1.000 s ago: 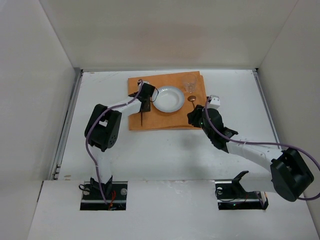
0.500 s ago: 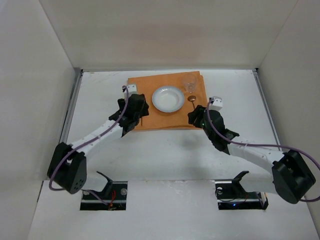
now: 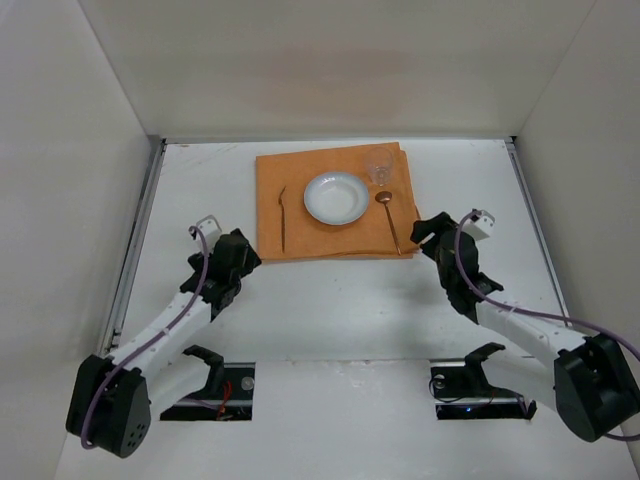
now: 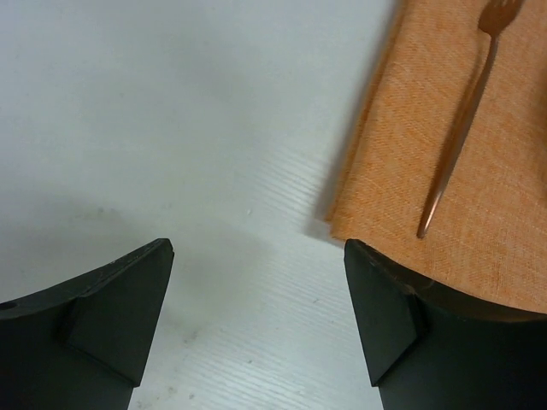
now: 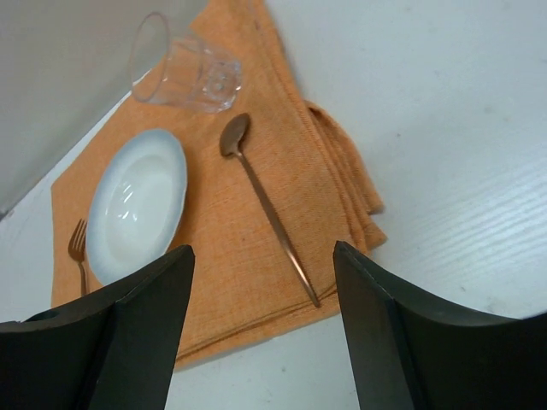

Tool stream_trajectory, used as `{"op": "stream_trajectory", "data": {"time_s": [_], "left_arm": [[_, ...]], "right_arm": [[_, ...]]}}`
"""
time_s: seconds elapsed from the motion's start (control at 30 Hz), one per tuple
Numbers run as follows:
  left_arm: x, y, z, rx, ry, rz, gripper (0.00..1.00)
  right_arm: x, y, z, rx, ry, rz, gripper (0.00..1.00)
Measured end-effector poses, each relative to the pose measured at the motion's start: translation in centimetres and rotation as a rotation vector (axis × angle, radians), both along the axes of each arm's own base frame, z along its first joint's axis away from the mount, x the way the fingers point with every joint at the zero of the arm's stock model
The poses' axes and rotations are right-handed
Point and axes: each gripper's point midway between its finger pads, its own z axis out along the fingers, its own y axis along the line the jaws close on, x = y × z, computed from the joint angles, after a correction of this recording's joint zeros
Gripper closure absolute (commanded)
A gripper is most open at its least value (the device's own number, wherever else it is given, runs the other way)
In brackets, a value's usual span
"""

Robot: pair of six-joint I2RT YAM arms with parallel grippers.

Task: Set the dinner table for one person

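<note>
On the white dinner table (image 3: 330, 290) lies an orange cloth (image 3: 330, 235) with a white plate (image 3: 335, 198) at its middle. A copper fork (image 3: 283, 218) lies left of the plate, a copper spoon (image 3: 391, 220) right of it, and a clear glass (image 3: 379, 165) stands at the cloth's far right corner. My left gripper (image 3: 243, 252) is open and empty, just off the cloth's near left corner. My right gripper (image 3: 428, 230) is open and empty beside the cloth's near right corner. The right wrist view shows the spoon (image 5: 265, 205), plate (image 5: 137, 205), glass (image 5: 184, 73) and fork (image 5: 79, 248) ahead of the fingers.
In the left wrist view, the fork (image 4: 461, 128) lies on the cloth (image 4: 496, 222) to the right, with bare table (image 4: 171, 128) ahead. Metal rails (image 3: 140, 230) run along the table's sides, and white walls enclose it.
The left arm has drawn back from the cloth toward the near left, leaving the fork lying there. The right gripper backed off to the right of the spoon. Both jaws opened wider.
</note>
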Motion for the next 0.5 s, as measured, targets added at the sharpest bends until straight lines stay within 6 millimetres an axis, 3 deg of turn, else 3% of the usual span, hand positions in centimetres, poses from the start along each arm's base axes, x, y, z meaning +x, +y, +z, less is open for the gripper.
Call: {"op": "stream_trajectory", "data": {"time_s": [0.2, 0.5], "left_arm": [[-1.2, 2.4, 0.2, -0.066, -0.042, 0.114, 0.17], [-1.2, 3.0, -0.6, -0.081, -0.019, 0.159, 0.18]], "right_arm": [[0.0, -2.2, -1.1, 0.062, 0.015, -0.092, 0.27], [0.1, -2.0, -1.9, 0.078, 0.036, -0.102, 0.27]]}}
